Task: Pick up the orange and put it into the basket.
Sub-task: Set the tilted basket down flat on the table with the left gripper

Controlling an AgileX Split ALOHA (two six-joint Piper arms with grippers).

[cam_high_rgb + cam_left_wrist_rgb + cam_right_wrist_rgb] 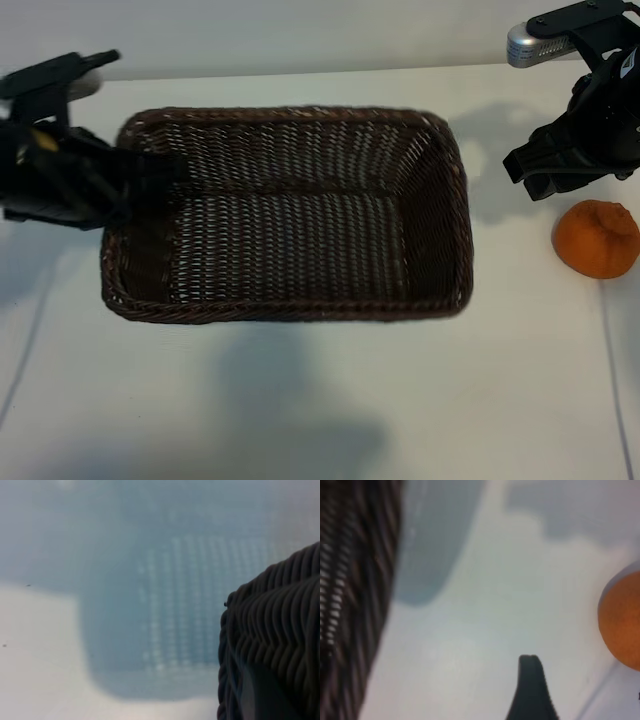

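one orange (597, 238) on table — just beside right end effector (550, 175) | fingers apart, gripping nothing

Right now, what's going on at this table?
Two robot arms work at a white table. The left hand is at the left rim of the empty wicker basket, apparently gripping it. The right hand hangs open near the orange, which sits on the table right of the basket, not yet picked up.

Basket (290, 215) interior lies open from above; left gripper (150, 185) crowds its left rim; bare table (500, 400) surrounds the orange (597, 238).
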